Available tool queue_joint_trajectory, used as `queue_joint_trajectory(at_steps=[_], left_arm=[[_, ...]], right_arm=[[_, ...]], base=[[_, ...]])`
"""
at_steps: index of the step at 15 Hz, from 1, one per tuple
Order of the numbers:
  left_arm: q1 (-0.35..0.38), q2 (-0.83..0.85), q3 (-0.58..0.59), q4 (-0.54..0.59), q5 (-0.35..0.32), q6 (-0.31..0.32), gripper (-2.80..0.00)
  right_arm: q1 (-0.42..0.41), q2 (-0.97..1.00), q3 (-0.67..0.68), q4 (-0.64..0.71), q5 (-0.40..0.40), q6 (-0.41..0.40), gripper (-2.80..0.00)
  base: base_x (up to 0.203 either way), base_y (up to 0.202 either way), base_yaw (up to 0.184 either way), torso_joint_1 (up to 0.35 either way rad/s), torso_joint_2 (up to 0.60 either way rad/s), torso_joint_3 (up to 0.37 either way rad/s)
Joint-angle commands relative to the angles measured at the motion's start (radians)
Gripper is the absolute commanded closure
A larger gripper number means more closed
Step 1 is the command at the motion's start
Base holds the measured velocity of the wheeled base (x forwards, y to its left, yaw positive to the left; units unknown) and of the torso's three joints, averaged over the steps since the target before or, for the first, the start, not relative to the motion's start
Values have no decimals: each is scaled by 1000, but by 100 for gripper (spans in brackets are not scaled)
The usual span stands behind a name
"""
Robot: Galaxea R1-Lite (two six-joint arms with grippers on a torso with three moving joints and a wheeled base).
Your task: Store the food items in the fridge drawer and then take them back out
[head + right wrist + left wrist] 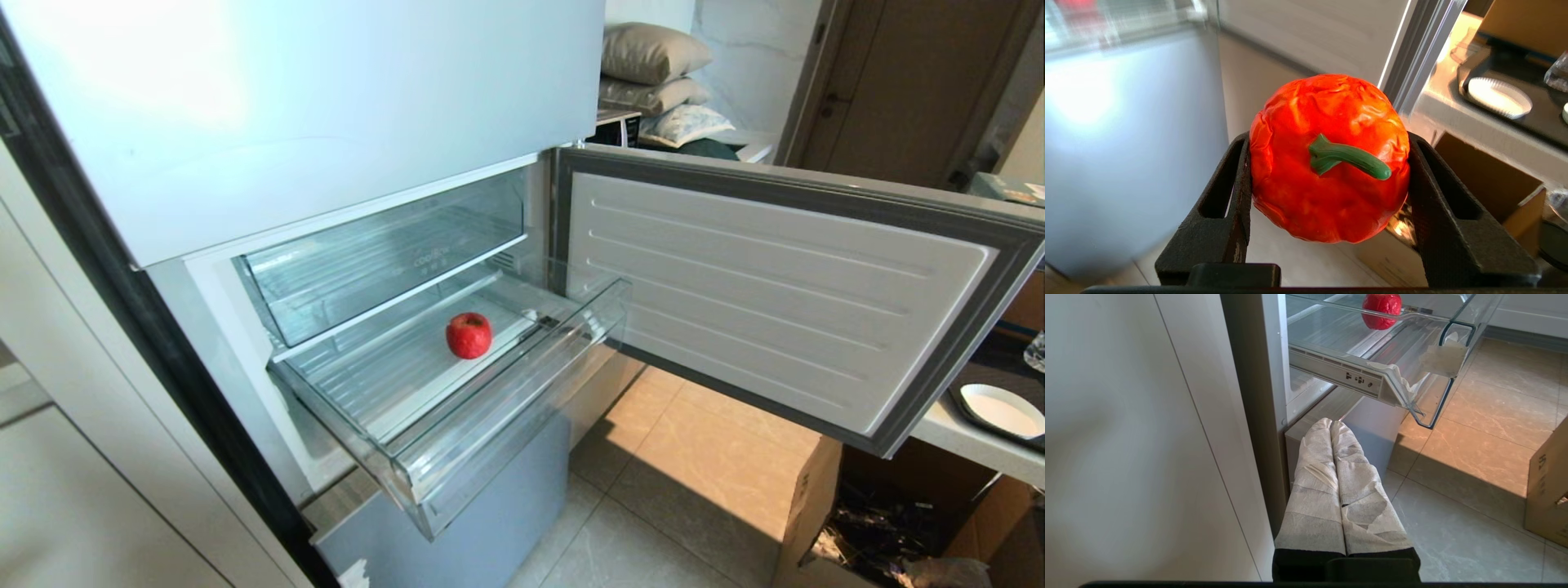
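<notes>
A smooth red apple [469, 335] lies on the ribbed floor of the clear fridge drawer [506, 404], which is pulled out; the apple [1381, 309] also shows in the left wrist view through the drawer [1404, 355]. My right gripper [1327, 143] is shut on a bumpy orange-red bell pepper with a green stem, held low beside the fridge's lower front, outside the head view. My left gripper [1330, 425], its fingers wrapped in pale tape, hangs shut and empty below the drawer's left end.
The fridge door [775, 286] stands open to the right. Above the drawer is a deeper clear compartment [384, 253]. A cardboard box [890, 523] sits on the tiled floor at right, below a counter with a white dish [1002, 408]. A pale cabinet panel [1147, 437] flanks the fridge's left.
</notes>
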Motion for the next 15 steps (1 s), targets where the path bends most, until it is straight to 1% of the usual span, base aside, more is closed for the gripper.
queue_joint_trajectory(at_steps=[1,2,3,4,5,6,8,9,12,15], left_arm=[[0,1,0,0,0,0,0],[0,1,0,0,0,0,0],[0,1,0,0,0,0,0],[0,1,0,0,0,0,0],[0,1,0,0,0,0,0],[0,1,0,0,0,0,0],[0,1,0,0,0,0,0],[0,1,0,0,0,0,0],[0,1,0,0,0,0,0],[0,1,0,0,0,0,0]], right_arm=[[-8,126,-73,-7,-20,87,0],[-27,226,-132,-8,-33,171,0],[-63,337,-195,-9,-42,254,0],[-119,436,-243,-9,-45,303,0],[-215,524,-285,-14,-41,341,0],[-336,590,-316,-35,-29,372,0],[-553,751,-346,-155,29,403,0],[-631,834,-362,-214,62,408,0],[-801,1095,-439,-355,118,402,0],[-915,1317,-521,-469,137,402,0]], base=[[0,0,0,0,0,0],[0,0,0,0,0,0],[0,0,0,0,0,0],[0,0,0,0,0,0],[0,0,0,0,0,0],[0,0,0,0,0,0],[0,0,0,0,0,0],[0,0,0,0,0,0],[0,0,0,0,0,0],[0,0,0,0,0,0]])
